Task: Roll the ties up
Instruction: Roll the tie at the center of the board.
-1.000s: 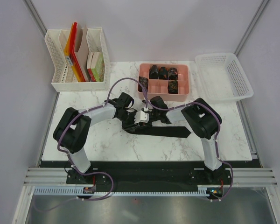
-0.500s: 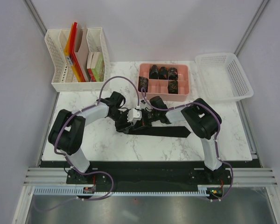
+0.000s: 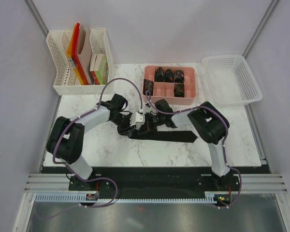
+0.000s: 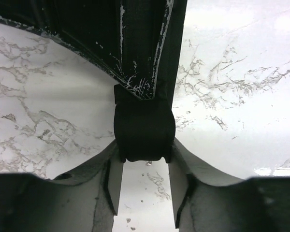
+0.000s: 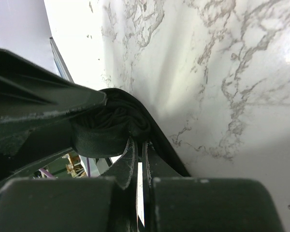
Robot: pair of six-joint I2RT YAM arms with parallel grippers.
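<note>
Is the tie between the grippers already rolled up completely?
No, a long flat part of the tie lies stretched out on the table.

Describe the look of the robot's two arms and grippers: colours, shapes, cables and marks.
Both the left arm and right arm have white links joined by bulky black joints, each trailed by a looping purple cable. The left gripper and right gripper have black fingers, scuffed whitish along their edges.

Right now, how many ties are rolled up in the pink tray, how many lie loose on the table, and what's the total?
Rolled ties in the pink tray: 5
Loose tie on the table: 1
Total: 6
</note>
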